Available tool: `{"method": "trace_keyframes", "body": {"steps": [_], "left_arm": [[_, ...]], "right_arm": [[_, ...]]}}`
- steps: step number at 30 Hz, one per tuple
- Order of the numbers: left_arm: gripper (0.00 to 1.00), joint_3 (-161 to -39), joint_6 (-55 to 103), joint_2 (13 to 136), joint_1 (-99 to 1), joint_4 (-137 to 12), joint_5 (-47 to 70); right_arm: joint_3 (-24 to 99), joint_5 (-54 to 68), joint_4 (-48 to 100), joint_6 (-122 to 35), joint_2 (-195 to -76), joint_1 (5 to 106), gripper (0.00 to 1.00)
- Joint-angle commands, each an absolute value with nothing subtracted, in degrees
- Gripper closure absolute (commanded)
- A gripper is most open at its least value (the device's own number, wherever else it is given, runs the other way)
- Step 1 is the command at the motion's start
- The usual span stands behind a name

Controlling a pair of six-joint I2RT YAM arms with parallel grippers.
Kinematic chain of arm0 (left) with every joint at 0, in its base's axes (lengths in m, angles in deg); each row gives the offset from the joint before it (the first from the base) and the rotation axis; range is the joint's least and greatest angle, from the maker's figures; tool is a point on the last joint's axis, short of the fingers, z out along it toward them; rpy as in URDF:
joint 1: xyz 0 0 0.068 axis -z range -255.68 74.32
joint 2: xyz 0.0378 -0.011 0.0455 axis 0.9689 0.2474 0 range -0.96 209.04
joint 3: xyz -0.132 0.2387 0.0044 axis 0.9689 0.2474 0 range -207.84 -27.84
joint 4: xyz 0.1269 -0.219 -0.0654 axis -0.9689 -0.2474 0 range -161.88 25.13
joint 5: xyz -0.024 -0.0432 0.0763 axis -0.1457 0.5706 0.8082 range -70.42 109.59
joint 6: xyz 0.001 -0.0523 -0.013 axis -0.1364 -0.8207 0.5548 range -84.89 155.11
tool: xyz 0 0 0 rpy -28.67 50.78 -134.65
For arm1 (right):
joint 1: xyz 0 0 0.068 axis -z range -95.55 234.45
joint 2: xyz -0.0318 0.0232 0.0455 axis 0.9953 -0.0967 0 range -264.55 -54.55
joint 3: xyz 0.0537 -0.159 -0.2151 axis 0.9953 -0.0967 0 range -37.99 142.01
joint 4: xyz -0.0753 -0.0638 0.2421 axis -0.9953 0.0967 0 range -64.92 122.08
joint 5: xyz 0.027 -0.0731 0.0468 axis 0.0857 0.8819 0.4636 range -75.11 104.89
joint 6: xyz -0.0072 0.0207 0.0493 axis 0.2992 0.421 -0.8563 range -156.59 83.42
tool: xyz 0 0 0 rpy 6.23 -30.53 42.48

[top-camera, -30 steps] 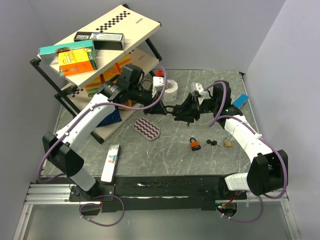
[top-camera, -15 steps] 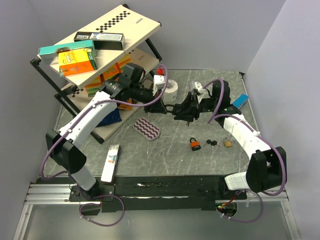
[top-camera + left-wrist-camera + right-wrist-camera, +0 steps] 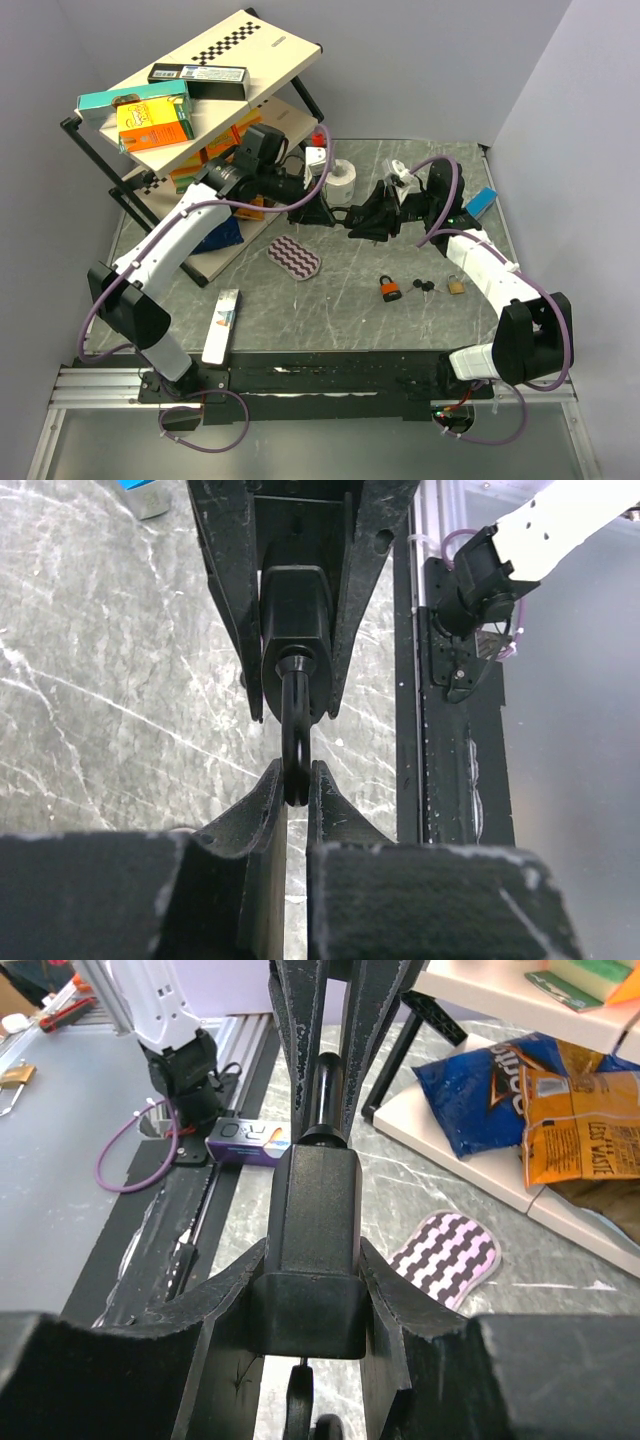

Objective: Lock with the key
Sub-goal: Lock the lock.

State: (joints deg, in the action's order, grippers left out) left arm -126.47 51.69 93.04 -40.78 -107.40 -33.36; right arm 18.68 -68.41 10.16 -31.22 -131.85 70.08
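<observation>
In the top view, your two arms meet over the middle of the table (image 3: 300, 300). The left gripper (image 3: 322, 213) and the right gripper (image 3: 358, 222) carry the black padlock (image 3: 341, 214) between them, above the surface. Its key is at the bottom of its body, between the right gripper's fingers; other keys lie on the near right, between an orange padlock (image 3: 390, 289) and a brass padlock (image 3: 456, 286), well apart from both grippers.

In the left wrist view, the left fingers are pressed together on the shackle (image 3: 296, 730), probably to steady it.

In the right wrist view, the right fingers clamp the padlock's body (image 3: 308, 1250) from both sides. I cannot tell if the shackle is seated. You probably need one gripper free for the key.
</observation>
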Motion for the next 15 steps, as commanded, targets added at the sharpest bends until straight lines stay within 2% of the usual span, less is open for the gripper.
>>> {"method": "trace_keyframes", "body": {"steps": [1, 15], "left_arm": [[0.99, -125.0, 50.8, 98.0, -33.0, -91.0, -42.7], [0.99, -121.6, 49.4, 97.2, -32.3, -87.2, -42.9]], "right_arm": [[22.0, -69.8, -2.1, -30.6, -131.1, 59.1, 1.00], [23.0, -69.4, -4.0, -31.5, -132.5, 56.6, 1.00]]}}
